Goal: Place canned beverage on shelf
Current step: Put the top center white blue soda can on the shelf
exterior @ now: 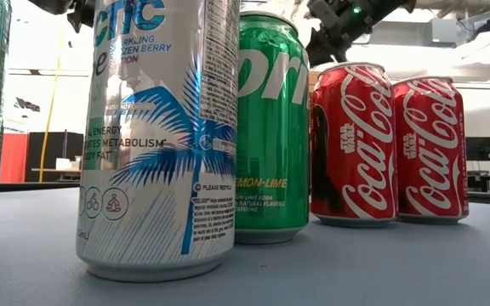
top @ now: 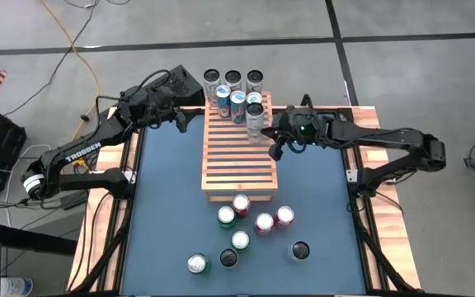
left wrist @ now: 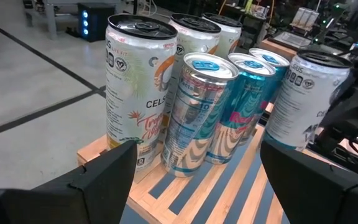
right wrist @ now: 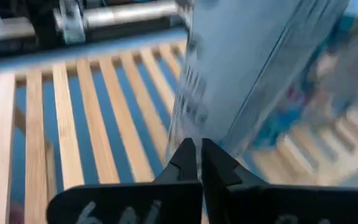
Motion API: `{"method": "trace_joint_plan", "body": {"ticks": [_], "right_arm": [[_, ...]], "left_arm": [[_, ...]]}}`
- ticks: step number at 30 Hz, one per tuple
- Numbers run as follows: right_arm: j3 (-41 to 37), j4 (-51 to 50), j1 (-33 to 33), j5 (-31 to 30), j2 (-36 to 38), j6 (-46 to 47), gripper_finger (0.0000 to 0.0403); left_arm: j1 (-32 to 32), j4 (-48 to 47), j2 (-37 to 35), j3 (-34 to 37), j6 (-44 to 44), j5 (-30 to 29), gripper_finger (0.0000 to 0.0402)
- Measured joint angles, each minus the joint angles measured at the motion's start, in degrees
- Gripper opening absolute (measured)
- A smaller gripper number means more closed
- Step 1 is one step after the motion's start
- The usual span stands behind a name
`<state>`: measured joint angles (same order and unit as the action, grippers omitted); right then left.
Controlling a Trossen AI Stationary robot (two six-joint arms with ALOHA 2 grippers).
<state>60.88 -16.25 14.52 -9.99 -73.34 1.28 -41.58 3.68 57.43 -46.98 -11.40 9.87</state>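
The light-brown slatted shelf (top: pixel 239 161) lies mid-table on the blue mat. Several tall cans stand at its far end (top: pixel 236 89), seen close in the left wrist view (left wrist: pixel 197 106). A white can (top: pixel 256 120) stands upright on the slats nearest the right arm; it also shows in the left wrist view (left wrist: pixel 306 99). My right gripper (top: pixel 274 136) is shut, its tips right at this can's side (right wrist: pixel 229 93). My left gripper (top: pixel 181 118) is open and empty at the shelf's far left corner, facing the cans (left wrist: pixel 197 186). My right gripper's shut fingertips (right wrist: pixel 191 152) stand at the white can's side wall, slanting down from the table's right side. I cannot tell whether they touch it. The can stands upright on the shelf's slats.
Several loose cans stand on the mat near the table's front edge: green (top: pixel 226 217), red (top: pixel 263 223) (top: pixel 284 216), silver (top: pixel 196 264) and dark-topped (top: pixel 300 251). The low view shows them close up (exterior: pixel 156 136). The shelf's near half is bare slats (top: pixel 237 177).
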Motion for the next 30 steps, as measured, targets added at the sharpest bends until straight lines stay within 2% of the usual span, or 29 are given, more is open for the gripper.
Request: {"method": "trace_joint_plan", "body": {"ticks": [9,12,18,25,30], "right_arm": [[2.39,-1.68,-0.95,-0.34,1.77,-0.47,0.0015],[3.14,-3.24,-0.98,-0.42,3.60,-0.70,0.0015],[3.46,-8.12,-1.31,2.38,7.14,-0.12,0.0015],[3.44,-7.64,-3.73,3.34,2.97,-3.11,0.0008],[3.35,-5.43,-2.39,3.42,0.39,-4.65,0.0001]], "left_arm": [[0.00,0.28,0.00,0.00,-0.48,1.59,0.0328],[0.14,3.83,0.00,0.00,0.00,4.89,0.0328],[0.89,8.95,0.00,0.00,0.07,4.66,0.0328],[0.90,10.42,2.12,0.00,-0.71,3.26,0.0328],[0.98,11.02,3.89,0.00,-2.43,3.16,0.0328]]}}
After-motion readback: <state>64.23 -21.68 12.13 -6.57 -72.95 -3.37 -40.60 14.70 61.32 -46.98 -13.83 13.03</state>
